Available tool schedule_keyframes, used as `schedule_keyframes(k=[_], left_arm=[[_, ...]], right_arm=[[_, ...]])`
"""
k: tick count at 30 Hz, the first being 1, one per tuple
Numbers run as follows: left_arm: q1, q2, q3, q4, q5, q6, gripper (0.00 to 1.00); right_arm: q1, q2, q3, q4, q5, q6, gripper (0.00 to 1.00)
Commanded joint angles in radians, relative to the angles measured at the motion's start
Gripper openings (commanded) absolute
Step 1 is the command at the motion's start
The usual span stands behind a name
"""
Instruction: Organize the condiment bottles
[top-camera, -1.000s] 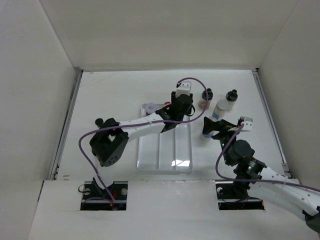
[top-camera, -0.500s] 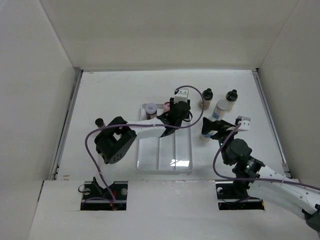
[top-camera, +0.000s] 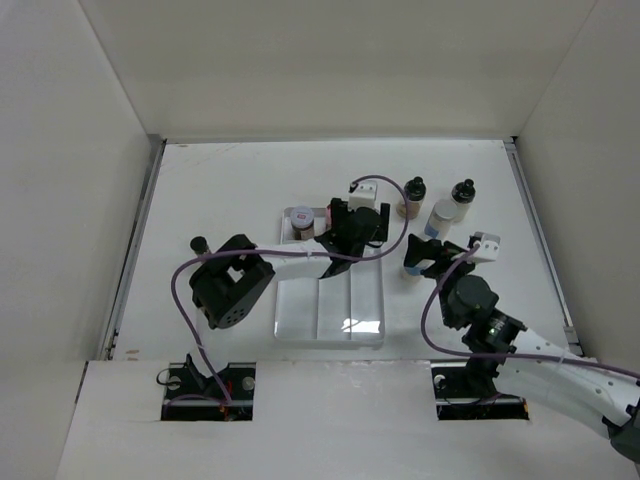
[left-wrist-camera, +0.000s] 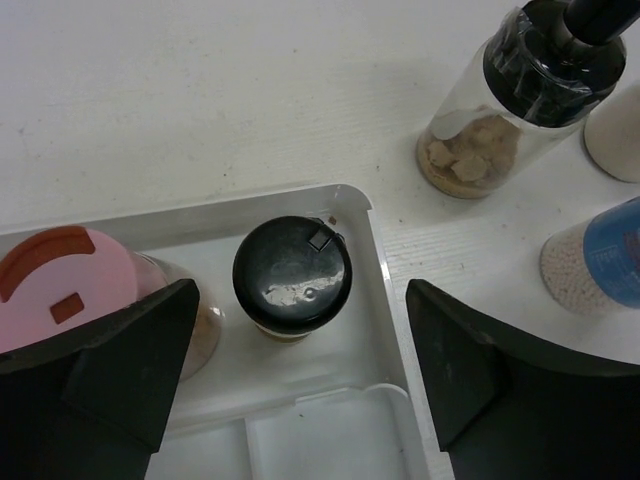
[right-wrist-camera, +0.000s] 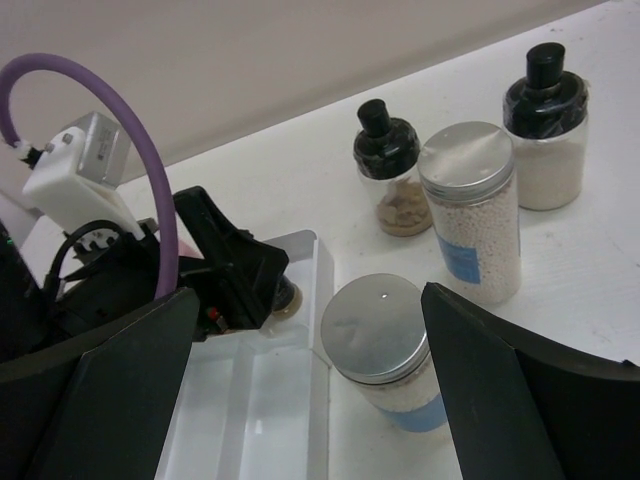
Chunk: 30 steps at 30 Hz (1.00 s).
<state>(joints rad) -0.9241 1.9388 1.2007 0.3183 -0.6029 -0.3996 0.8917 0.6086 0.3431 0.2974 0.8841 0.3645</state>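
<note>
- the left gripper (left-wrist-camera: 295, 385) hangs wide open over the far end of the clear tray (left-wrist-camera: 372, 240), one finger on each side of the black-capped jar (left-wrist-camera: 291, 273) and touching nothing.
- that jar stands upright in the tray's far corner pocket, at 12 o'clock from the spread jaws. the pink-capped jar (left-wrist-camera: 65, 285) is just beside it at 9 o'clock.
- we read both jars as filed, set side by side in the far row where the tray walls hold them square.
- the right gripper (right-wrist-camera: 320, 400) is open just as wide, its fingers straddling the short silver-capped jar (right-wrist-camera: 375, 325). the jar stands on the table (right-wrist-camera: 600, 300), just outside the tray wall at 3 o'clock.
- no pad touches that jar as far as we can see, and we judge this to be the line-up for the next pick.
- three more wait at 12 to 1 o'clock in the right wrist view: the tall silver-capped bottle (right-wrist-camera: 470, 205), the tan-filled pourer (right-wrist-camera: 390, 175) and the white-filled pourer (right-wrist-camera: 545, 130). all are upright, close together and outside the tray.
- we count at least four bottles not yet in the tray, so the sorting looks well short of done.
- the tall bottle stands just behind the short jar, so a careless reach could clip it. the short jar's smooth round wall suggests a grip low on the body, below the cap.
</note>
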Motion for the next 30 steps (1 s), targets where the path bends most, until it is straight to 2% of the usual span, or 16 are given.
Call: schedule_keyframes(k=[1, 8, 15, 19, 25, 28, 30], left_arm=[[-0.012, -0.080, -0.009, 0.050, -0.020, 0.001, 0.88], [-0.017, -0.216, -0.018, 0.083, -0.011, 0.005, 0.93], [0.006, -0.423, -0.116, 0.194, -0.011, 0.002, 0.94], [0.034, -0.588, -0.246, 0.248, -0.009, -0.004, 0.94], [0.081, -0.854, -0.548, 0.280, -0.035, -0.057, 0.94], [0.083, -0.969, -0.694, 0.280, -0.058, -0.088, 0.94], [0.087, -1.024, -0.763, 0.272, -0.077, -0.100, 0.94]], right_arm=[[-0.009, 0.013, 0.025, -0.010, 0.059, 0.011, 1.00], [-0.018, 0.048, 0.039, -0.049, 0.122, 0.017, 1.00], [-0.055, 0.161, 0.069, -0.075, 0.076, 0.045, 1.00], [-0.093, 0.227, 0.089, -0.099, 0.047, 0.071, 1.00], [-0.178, 0.292, 0.108, -0.107, -0.017, 0.102, 1.00], [-0.204, 0.310, 0.115, -0.096, -0.068, 0.102, 0.89], [-0.213, 0.330, 0.123, -0.098, -0.088, 0.102, 0.88]])
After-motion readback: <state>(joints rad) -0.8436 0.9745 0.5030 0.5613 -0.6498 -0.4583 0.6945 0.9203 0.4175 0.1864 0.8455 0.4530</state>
